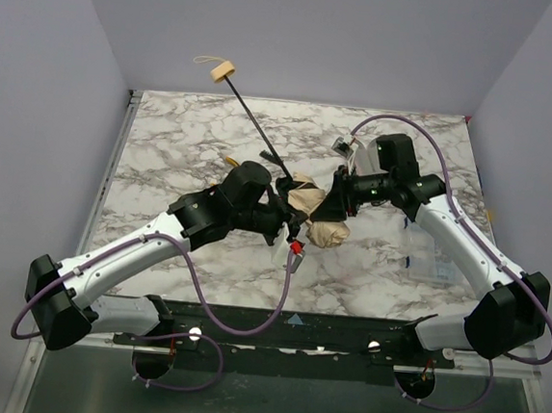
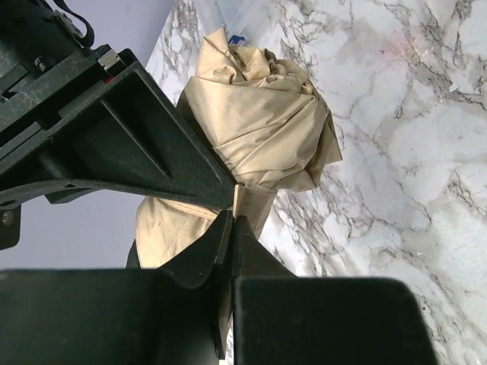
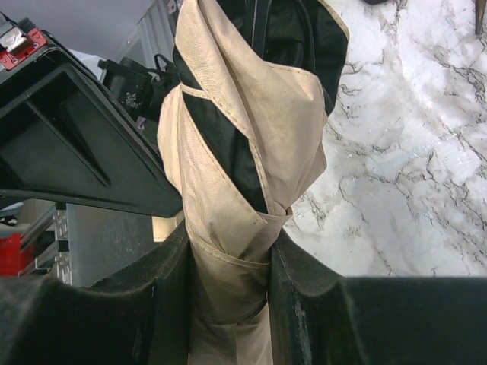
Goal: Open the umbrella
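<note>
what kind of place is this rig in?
Likely a robot test cell, not a home: plain walls box in a marble-pattern table, left arm and right arm bolted to a frame at its near edge, purple cabling.

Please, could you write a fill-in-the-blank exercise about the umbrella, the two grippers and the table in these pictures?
1. The umbrella has beige fabric outside and a ___ lining.
2. The right gripper clamps the folded canopy, so the umbrella is not yet ___.
3. The left gripper pinches only a thin fold of the umbrella's ___.
4. The table has a ___ pattern.

Missing words: black; open; fabric; marble.
</note>
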